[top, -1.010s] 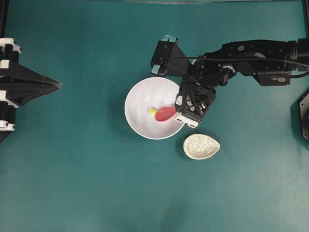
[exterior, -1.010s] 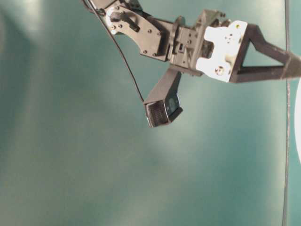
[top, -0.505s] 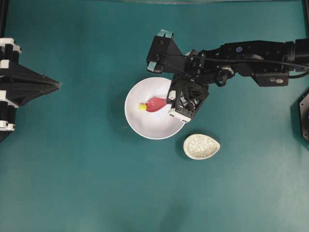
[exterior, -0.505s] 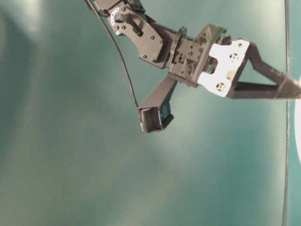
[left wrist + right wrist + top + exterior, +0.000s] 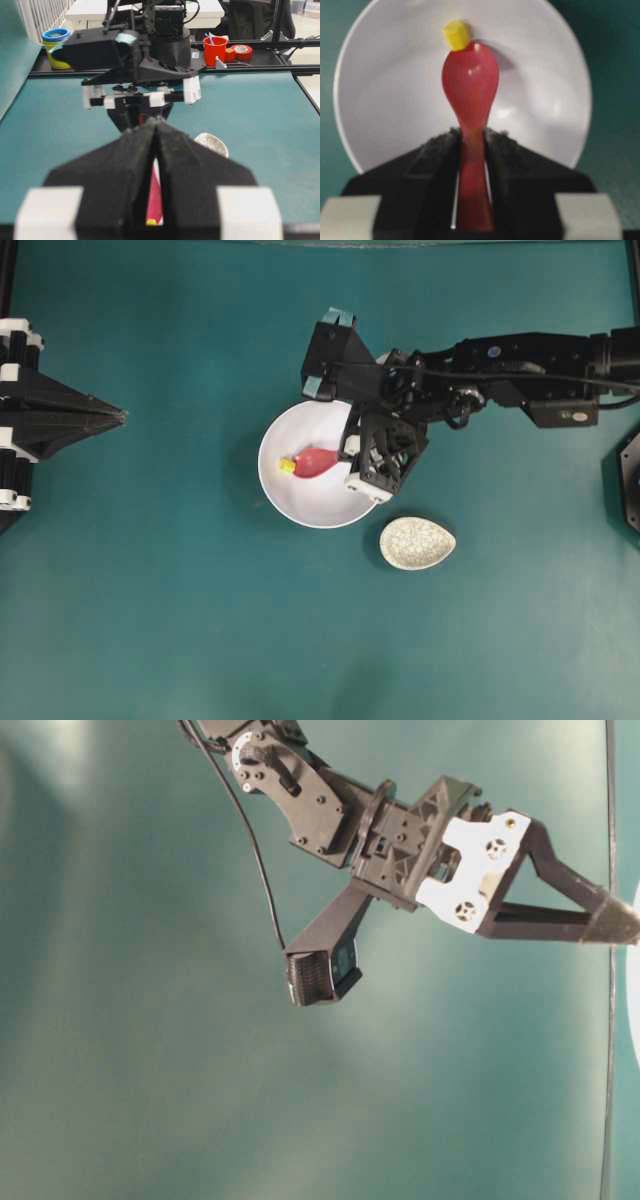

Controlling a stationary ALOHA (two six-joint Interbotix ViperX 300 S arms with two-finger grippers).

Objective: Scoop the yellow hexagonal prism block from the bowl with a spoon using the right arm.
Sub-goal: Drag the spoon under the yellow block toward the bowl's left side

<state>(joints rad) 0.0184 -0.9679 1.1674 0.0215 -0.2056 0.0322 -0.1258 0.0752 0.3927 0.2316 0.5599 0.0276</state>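
The white bowl sits mid-table. My right gripper reaches over its right rim, shut on the handle of the pink-red spoon. The spoon's head lies low inside the bowl and points left. The yellow hexagonal prism block rests at the spoon's tip, near the bowl's left inner wall and not on the head. In the right wrist view the block touches the tip of the spoon, and the gripper clamps the handle. My left gripper stays at the table's left edge, shut and holding nothing.
A small speckled oval dish lies just below and right of the bowl, close to the right gripper. Beyond the table's far end, the left wrist view shows a red cup and tape rolls.
The right gripper moved left with the spoon. The spoon's head swept across the bowl and pushed the yellow block from the centre toward the left wall. The left arm stayed still.
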